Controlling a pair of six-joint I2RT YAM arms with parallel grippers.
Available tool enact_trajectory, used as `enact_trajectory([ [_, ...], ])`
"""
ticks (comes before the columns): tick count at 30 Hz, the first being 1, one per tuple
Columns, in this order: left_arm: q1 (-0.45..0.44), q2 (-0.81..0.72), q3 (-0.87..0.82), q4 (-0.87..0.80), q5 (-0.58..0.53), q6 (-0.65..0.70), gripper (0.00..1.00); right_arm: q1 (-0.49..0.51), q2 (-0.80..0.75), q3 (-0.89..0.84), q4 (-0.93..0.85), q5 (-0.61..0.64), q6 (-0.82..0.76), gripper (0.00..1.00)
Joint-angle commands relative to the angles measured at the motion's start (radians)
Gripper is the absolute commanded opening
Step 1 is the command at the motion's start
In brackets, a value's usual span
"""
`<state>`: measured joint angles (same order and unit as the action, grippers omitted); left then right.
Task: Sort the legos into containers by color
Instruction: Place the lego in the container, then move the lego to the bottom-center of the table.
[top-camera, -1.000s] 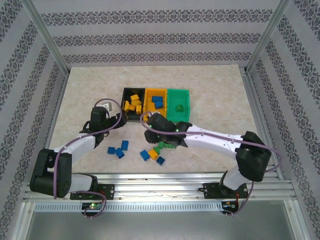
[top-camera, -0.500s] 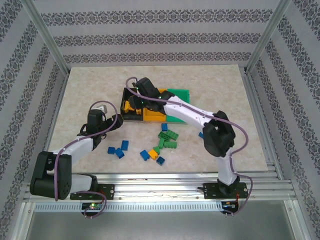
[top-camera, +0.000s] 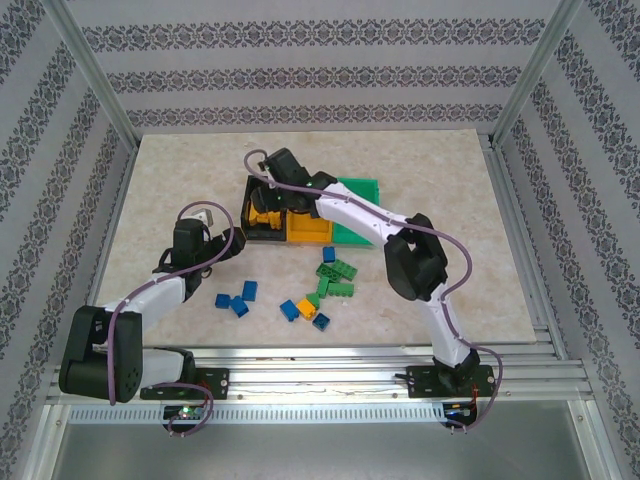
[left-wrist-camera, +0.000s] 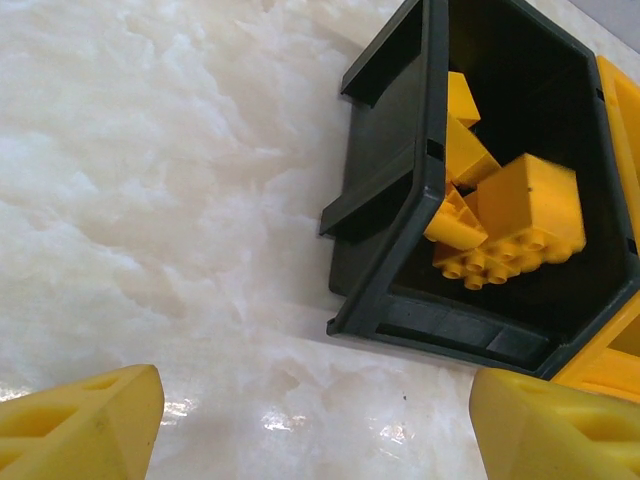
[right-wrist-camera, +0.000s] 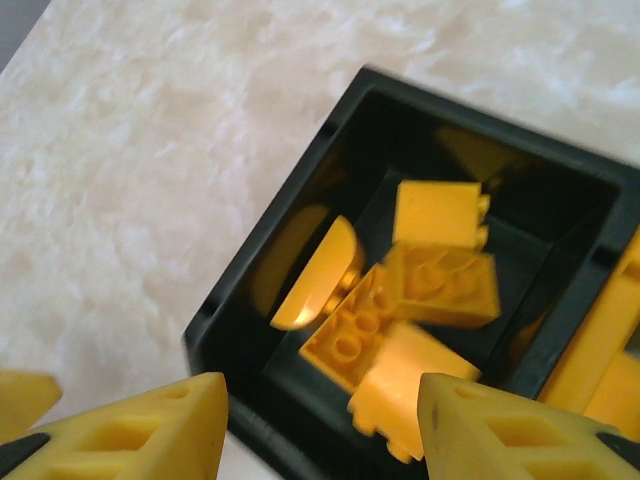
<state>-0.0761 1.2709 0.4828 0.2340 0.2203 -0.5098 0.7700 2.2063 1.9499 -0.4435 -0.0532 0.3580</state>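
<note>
The containers (top-camera: 310, 233) form a row running left-right, black end leftmost.

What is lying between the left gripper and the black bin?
Nothing. In the left wrist view, the stretch of table between the left gripper and the black bin is bare.

Light: bright and even, falling from overhead.
Glare: shining off the table (left-wrist-camera: 215, 408).
Blur: bricks (right-wrist-camera: 440, 285) smearing in the right wrist view.
</note>
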Motion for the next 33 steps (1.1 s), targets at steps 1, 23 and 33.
enact_trajectory([
  [1,0.013,-0.033,-0.019,0.059,0.025,0.007,0.8,0.048,-0.112,-0.077,-0.018,0.028,-0.046,0.54],
  [23,0.015,-0.04,-0.059,0.148,0.079,0.004,0.81,0.319,-0.521,-0.792,-0.039,0.103,0.141,0.53],
  [33,0.015,-0.029,-0.06,0.162,0.111,0.002,0.81,0.391,-0.555,-0.875,-0.091,0.127,0.293,0.52],
])
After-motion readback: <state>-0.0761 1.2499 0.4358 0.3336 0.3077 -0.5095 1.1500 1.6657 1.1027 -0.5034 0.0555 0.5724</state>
